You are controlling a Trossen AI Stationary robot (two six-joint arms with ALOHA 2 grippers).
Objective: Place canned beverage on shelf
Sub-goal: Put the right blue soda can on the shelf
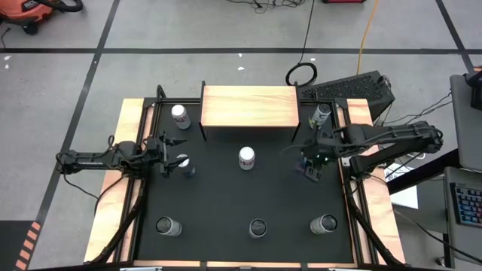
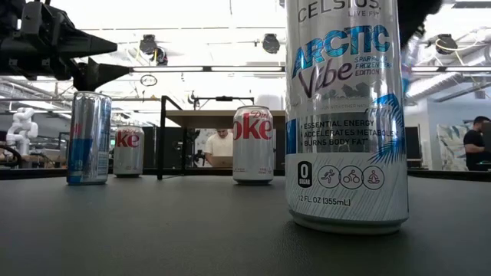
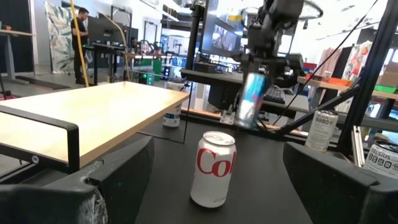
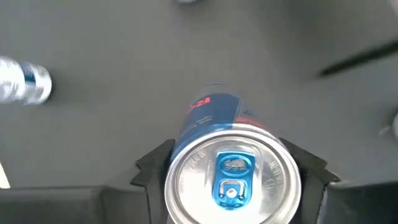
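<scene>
My right gripper (image 4: pixel 231 180) is clamped around a slim blue-and-silver can (image 4: pixel 227 168), its tab unopened, lifted above the black mat right of centre. My left gripper (image 1: pixel 172 159) stands with fingers wide beside another blue-and-silver can (image 2: pixel 87 138) on the mat's left. A Diet Coke can (image 3: pixel 212 168) stands mid-table, in front of the wooden shelf (image 1: pixel 248 106), whose top is bare. A second Diet Coke can (image 1: pixel 180 114) stands just left of the shelf.
</scene>
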